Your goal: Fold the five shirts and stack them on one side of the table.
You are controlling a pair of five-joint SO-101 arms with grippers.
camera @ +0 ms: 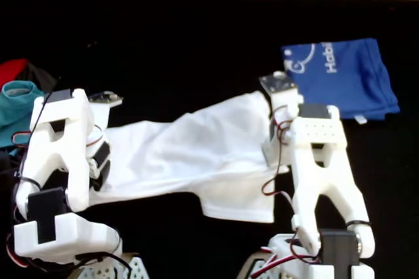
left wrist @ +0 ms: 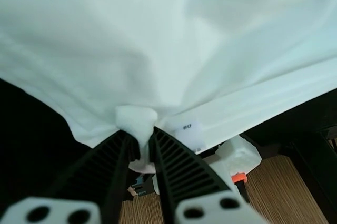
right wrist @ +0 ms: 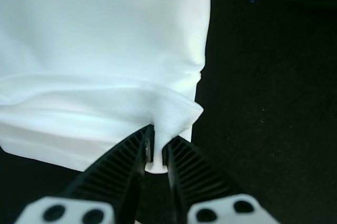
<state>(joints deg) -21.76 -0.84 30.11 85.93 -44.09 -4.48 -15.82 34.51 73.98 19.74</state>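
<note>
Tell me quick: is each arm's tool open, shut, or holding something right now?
Left tool: shut on the white shirt, pinching a bunched bit of its edge.
Right tool: shut on the same shirt's edge.

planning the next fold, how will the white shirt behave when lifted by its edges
Likely very floppy: the white shirt drapes and wrinkles between the left gripper and right gripper. Probably light, since two small pinches carry it. It might slip free, as each holds only a bunched edge.
</note>
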